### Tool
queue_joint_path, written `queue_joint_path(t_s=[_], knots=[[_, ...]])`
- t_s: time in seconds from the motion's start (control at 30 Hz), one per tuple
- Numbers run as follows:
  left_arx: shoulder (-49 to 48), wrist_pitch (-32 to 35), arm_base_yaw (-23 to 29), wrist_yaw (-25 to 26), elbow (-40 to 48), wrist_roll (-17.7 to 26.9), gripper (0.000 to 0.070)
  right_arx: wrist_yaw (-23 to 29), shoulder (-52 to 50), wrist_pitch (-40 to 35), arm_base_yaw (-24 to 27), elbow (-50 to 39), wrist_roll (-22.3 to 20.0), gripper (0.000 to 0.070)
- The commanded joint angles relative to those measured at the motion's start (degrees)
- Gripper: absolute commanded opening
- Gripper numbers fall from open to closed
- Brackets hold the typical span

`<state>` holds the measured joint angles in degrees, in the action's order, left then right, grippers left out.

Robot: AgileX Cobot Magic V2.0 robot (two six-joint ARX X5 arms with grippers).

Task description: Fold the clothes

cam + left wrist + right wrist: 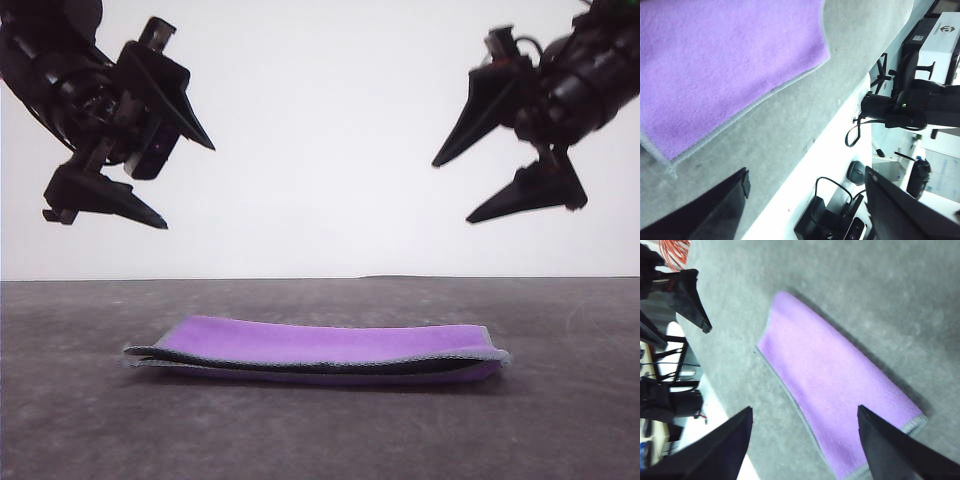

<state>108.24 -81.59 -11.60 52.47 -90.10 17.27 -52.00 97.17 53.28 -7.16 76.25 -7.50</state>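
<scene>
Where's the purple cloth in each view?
Front view: thick purple square cloth, folded, lying low centre on the grey table.
Left wrist view: fills the upper left.
Right wrist view: runs diagonally across the centre.
Shared landmark: its light grey stitched edging.

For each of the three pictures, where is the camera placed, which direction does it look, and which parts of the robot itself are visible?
Front view: low, facing forward over the table; folded cloth lies flat, left pincer and right pincer raised open above.
Left wrist view: on the left arm, looking down at the cloth's purple face; own fingers show.
Right wrist view: on the right arm, looking down at the cloth; own fingers show.
Shared: all see the cloth.
</scene>
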Motion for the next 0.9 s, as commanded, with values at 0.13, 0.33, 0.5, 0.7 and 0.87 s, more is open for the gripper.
queue_joint_path(t_s=[0.13,0.33,0.5,0.7,0.87], knots=[[-7.2,4.2,2.4,-2.9,-5.0,-2.2,0.0447,5.9,-7.1,1.6,-0.2,1.2,-0.9,0.0424],[-17.3,12.8,3.4,-26.4,-5.1,-11.5,0.0448,14.1,-17.3,4.7,-0.2,1.2,-0.8,0.0424],[-23.5,12.6,3.6,-33.2,-4.9,-12.4,0.0447,22.8,-25.7,8.9,-0.2,0.7,-0.5,0.0424],[-28.9,10.8,3.9,-33.2,1.2,-12.4,0.0447,25.0,-33.6,10.1,0.2,-5.6,0.8,0.0424],[-34.0,13.9,3.9,-33.2,11.6,-13.0,0.0446,21.6,-38.3,4.9,0.1,-16.9,4.3,0.0424]])
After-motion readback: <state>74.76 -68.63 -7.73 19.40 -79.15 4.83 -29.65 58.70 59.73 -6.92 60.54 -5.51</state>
